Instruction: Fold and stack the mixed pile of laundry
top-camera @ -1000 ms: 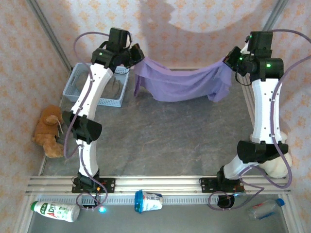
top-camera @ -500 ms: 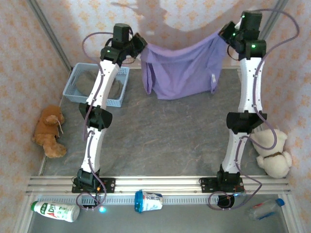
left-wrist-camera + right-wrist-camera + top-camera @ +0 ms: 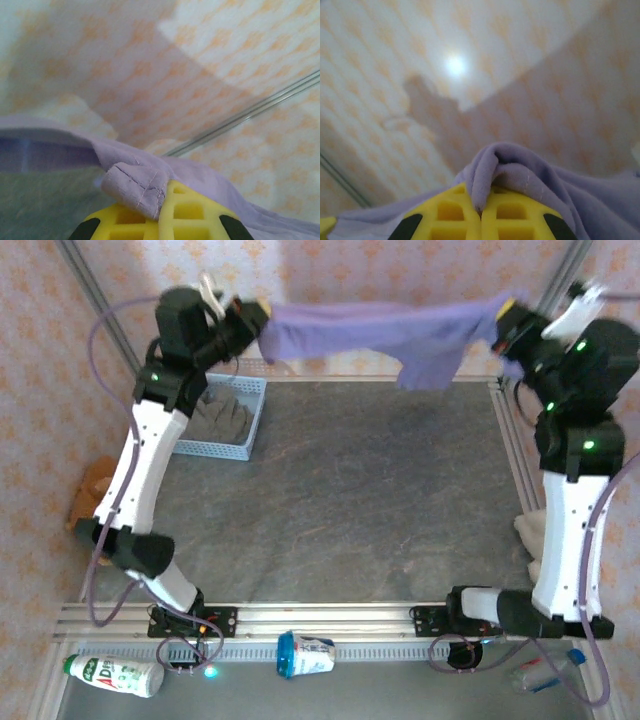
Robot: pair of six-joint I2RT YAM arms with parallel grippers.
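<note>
While the left gripper pinches a hem, overhead the T-shirt hangs stretched.

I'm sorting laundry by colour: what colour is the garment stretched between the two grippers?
The T-shirt is lavender purple, seen best in the top external view.

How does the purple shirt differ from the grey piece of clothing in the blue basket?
The purple shirt is lavender; the grey top is dull grey. The purple shirt hangs stretched in the air between the left claw and right claw, both shut on it, while the grey top lies crumpled in the blue basket, with no claw on it. Both are soft cloth.
</note>
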